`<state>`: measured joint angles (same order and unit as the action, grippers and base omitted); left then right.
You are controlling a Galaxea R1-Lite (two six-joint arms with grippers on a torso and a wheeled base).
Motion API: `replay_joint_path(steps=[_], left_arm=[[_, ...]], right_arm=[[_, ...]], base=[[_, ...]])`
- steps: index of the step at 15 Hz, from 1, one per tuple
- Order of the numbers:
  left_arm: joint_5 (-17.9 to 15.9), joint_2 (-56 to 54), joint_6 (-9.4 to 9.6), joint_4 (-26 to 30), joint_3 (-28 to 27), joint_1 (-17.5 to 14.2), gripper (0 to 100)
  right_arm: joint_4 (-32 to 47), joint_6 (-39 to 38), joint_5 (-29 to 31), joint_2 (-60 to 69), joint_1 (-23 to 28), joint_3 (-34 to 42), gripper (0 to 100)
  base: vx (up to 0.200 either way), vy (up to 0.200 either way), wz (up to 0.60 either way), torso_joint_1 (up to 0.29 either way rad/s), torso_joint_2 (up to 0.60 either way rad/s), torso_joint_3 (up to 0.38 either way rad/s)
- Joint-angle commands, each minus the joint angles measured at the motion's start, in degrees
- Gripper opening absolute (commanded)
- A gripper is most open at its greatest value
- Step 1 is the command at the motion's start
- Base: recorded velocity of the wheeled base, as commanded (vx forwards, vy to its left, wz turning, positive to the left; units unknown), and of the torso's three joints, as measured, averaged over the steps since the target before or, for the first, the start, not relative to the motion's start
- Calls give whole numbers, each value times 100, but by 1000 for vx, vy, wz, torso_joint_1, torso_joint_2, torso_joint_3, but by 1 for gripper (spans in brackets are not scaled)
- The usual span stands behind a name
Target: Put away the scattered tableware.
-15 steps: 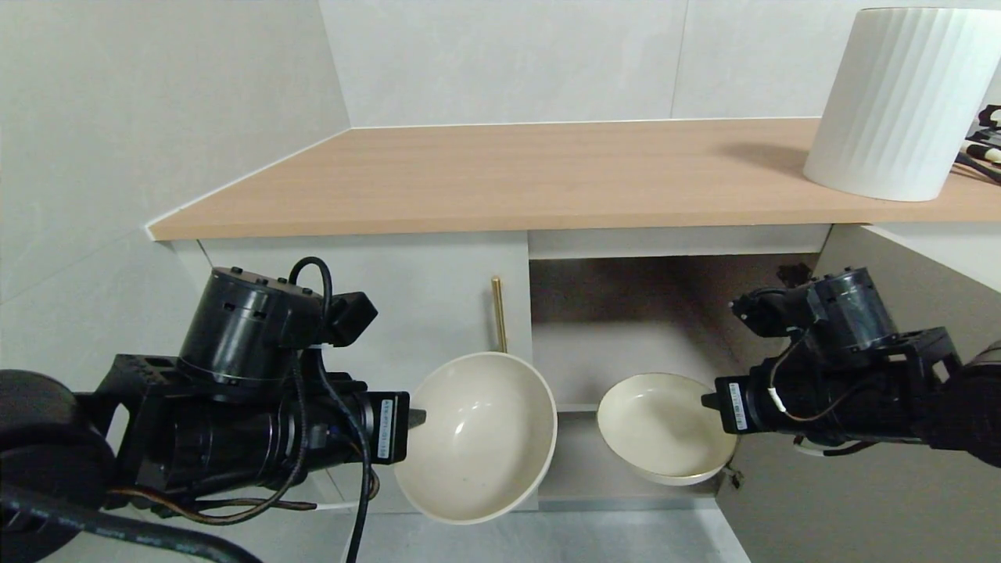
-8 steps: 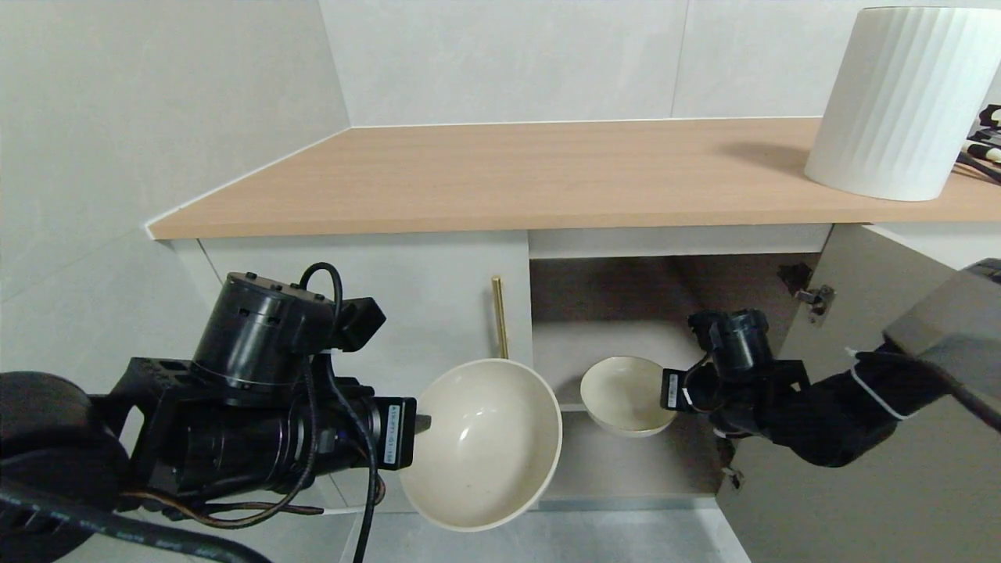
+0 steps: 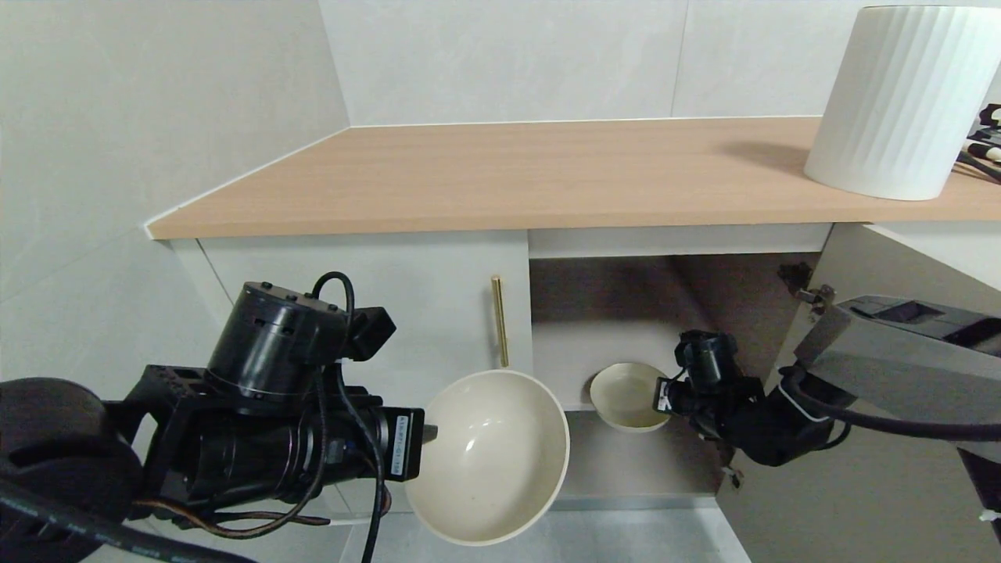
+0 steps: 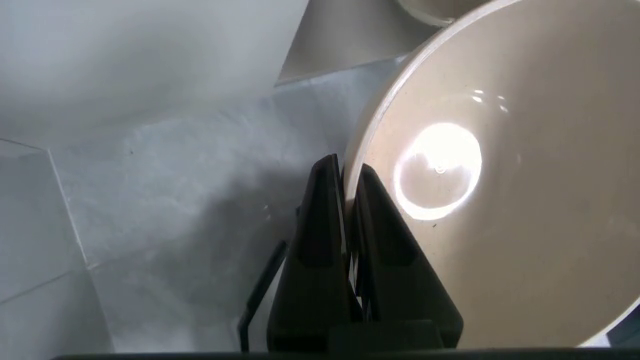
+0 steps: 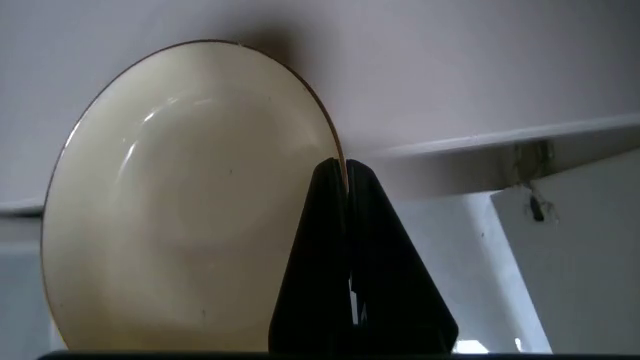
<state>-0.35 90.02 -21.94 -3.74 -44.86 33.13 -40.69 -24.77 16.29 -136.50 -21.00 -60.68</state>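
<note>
A big bowl (image 3: 493, 457) is being held by the left gripper (image 3: 426, 428). Its fingers (image 4: 322, 220) are being pressed onto the rim, one inside and one outside, with only the thickness of the rim between them. The big bowl is being held tilted in the air, its hollow turned up and outward. It is being held in front of the closed left door (image 3: 375, 281) of the cabinet (image 3: 672, 241), just below the brass handle (image 3: 498, 320) and above the grey floor (image 3: 626, 539).

A small bowl (image 3: 626, 395) is being gripped the same way by the right gripper (image 3: 663, 395), whose fingers (image 5: 325, 230) are being clamped nearly shut on the rim. The small bowl is being held inside the open right compartment, at the height of the shelf (image 3: 575, 407), tilted with its hollow facing out of the cabinet. Whether it is touching the shelf cannot be told. The two bowls are being kept apart, the big one nearer the head camera and lower.

The right door (image 3: 860, 485) is being left swung open to the right, its hinge (image 3: 817, 295) showing at the top. A white ribbed container (image 3: 899, 102) is standing at the right end of the wooden counter (image 3: 508, 172).
</note>
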Motion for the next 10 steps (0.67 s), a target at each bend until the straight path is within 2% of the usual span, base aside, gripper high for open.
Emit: replay_joint_path(steps=[1,10], left_arm=[[0,34,-3,-4,4,18,0],[0,122,-3,-4,13,26,0]], right_arm=[[-18,-1,112,-307,61,-224,0],[35,-28,516,-896,272,-1314,0]], base=[[0,0,0,0,0,0],[0,0,0,0,0,0]])
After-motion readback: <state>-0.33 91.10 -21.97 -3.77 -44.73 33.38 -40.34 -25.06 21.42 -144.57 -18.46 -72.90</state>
